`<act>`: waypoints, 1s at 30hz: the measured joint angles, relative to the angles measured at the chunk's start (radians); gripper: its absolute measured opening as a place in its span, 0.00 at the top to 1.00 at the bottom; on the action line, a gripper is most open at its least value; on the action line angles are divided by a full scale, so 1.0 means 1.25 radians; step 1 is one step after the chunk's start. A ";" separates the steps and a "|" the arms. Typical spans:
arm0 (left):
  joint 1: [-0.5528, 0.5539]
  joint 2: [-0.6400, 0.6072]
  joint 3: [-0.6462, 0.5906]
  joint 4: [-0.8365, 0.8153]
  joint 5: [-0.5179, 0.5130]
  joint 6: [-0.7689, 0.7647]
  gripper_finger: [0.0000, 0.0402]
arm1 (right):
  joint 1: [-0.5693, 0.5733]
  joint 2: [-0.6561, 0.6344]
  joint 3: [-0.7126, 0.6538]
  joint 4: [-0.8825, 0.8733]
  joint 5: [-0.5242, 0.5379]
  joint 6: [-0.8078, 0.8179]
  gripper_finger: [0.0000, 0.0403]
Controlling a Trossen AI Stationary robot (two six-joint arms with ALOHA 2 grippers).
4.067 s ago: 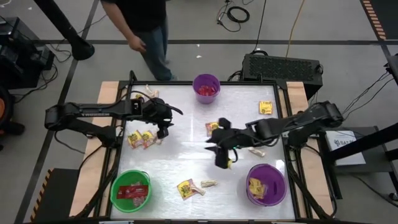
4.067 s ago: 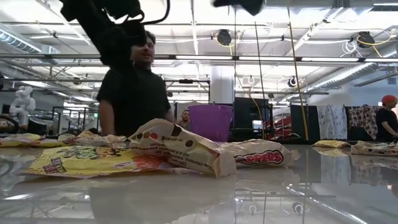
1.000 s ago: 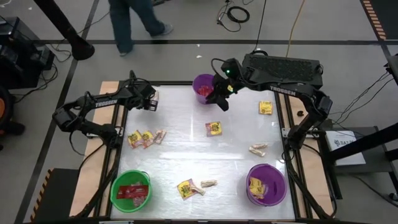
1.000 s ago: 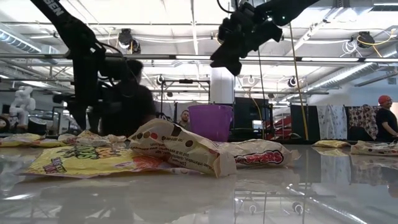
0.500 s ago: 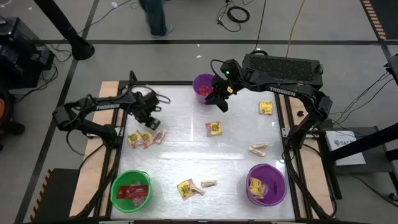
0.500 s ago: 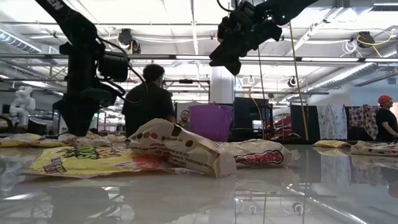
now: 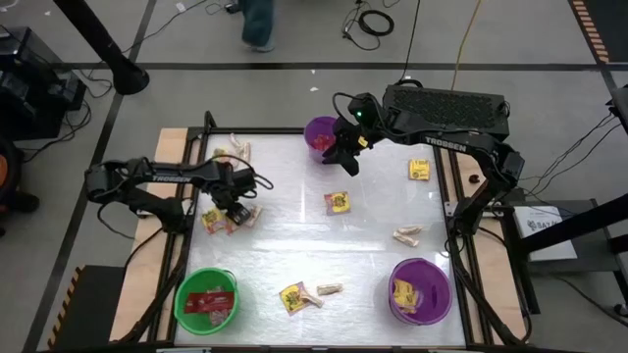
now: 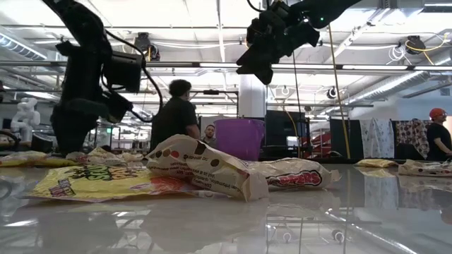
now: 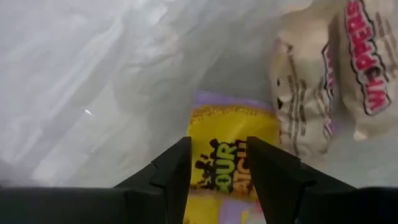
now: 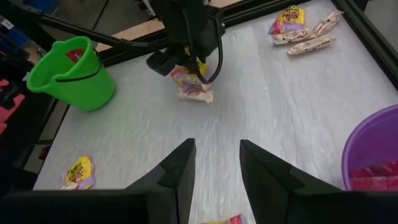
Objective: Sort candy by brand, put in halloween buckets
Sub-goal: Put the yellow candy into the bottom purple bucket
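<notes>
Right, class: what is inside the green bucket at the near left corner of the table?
The green bucket holds flat red packets lying on its floor. Anything under them is covered, and the exact count cannot be told from above.

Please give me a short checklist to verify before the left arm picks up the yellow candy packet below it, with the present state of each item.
1. Left gripper open, fingers either side of the yellow packet: ok.
2. Nothing already held in the left gripper: ok.
3. Pale tan pieces apart from the yellow packet: not ok, they lie right beside it and may get caught.
4. Fingers low enough to close on the packet: cannot tell.
5. Right gripper out of the way, near the far purple bucket: ok.
6. Purple bucket with yellow packets unobstructed: ok.
</notes>
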 joint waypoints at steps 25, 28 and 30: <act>-0.039 -0.014 -0.008 0.090 -0.133 -0.023 0.99 | 0.092 0.000 0.000 -0.001 -0.003 0.087 0.71; -0.048 -0.040 0.043 0.094 -0.164 0.012 0.99 | 0.099 0.000 0.000 -0.002 -0.003 0.103 0.71; -0.054 -0.055 0.075 0.088 -0.183 0.041 0.99 | 0.102 -0.001 0.000 -0.002 -0.003 0.105 0.71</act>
